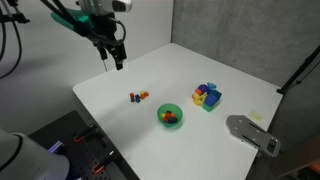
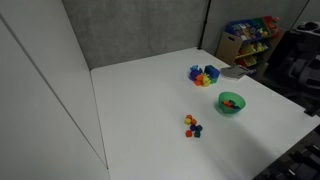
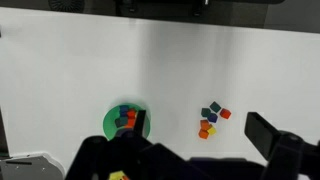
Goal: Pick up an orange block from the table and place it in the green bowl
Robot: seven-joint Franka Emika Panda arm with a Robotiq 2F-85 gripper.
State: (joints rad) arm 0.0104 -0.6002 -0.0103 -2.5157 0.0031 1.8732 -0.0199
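While my hand (image 1: pixel 117 60) hangs high over the bench (image 1: pixel 190 80), fingers apart and empty, the orange block (image 3: pixel 203 132) lies among a few small blocks (image 3: pixel 213 108) near the green bowl (image 3: pixel 108 122), on the bowl's side towards my hand, so I must descend.

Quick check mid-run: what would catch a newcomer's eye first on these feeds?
First, the small round bright green bowl in the middle of the white table, already holding a few coloured blocks. Near it: a loose handful of tiny blocks and a multicoloured block cluster. The tool hangs above the table's left side in an exterior view.
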